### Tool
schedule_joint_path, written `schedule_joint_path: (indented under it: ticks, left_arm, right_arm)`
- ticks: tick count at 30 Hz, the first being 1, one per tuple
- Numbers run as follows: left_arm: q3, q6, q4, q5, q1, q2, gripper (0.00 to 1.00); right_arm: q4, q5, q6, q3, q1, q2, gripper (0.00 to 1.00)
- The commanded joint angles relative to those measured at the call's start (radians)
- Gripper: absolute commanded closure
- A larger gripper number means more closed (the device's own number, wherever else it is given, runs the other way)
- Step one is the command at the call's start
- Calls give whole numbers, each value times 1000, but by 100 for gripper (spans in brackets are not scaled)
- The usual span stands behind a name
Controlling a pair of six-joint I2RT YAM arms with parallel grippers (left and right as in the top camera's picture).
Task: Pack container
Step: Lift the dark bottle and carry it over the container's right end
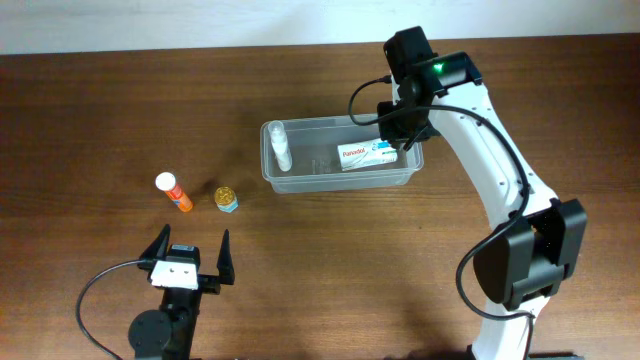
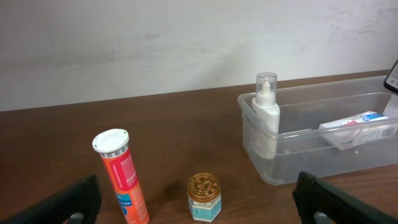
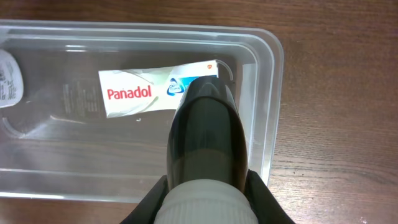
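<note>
Clear plastic is forming the container [image 1: 310, 182], which is sitting on the brown wooden table [image 1: 100, 120] a little toward 12 o'clock from the middle of the overhead view. Its long sides are running from 9 o'clock to 3 o'clock. A white pump bottle [image 2: 267, 112] is standing upright inside it at the 9 o'clock end, close against the wall. A white Panadol box [image 3: 130, 93] is lying in the 3 o'clock half, its length following the length of the tub.

The right gripper [image 3: 203, 87] is hanging over the container's 3 o'clock end. Its jaws are holding a dark, white-capped bottle that is covering the 3 o'clock end of the box. The jaws are not touching the carton.

The left gripper [image 1: 194, 238] is hovering at 7 o'clock in the overhead view, well apart from the container, with its fingers spread wide. An orange tube [image 1: 174, 192] with a white cap is standing on the table at the container's 8 o'clock, its cap pointing up. A small jar [image 1: 226, 200] with a gold lid is standing just beside the tube at its 3 o'clock, between the tube and the container. Both are sitting outside the tub, at 12 o'clock from the spread left fingers.
</note>
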Motion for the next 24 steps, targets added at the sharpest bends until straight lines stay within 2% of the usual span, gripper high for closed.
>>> schedule_joint_path:
  ticks: [1,11,16,24]
  left_arm:
    - [-4,12,-1,14,2,-6,1]
    - [-4,12,-1,14,2,-6,1]
    - [-4,12,-1,14,2,-6,1]
    - [-4,12,-1,14,2,-6,1]
  right_arm:
    - [3,26,24,-2,6,24,79]
    - [-16,22,30,-4,6,77,78]
    - [-49,22,30,-4,6,77,73]
    - [-65,18,30,-5,6,77,73]
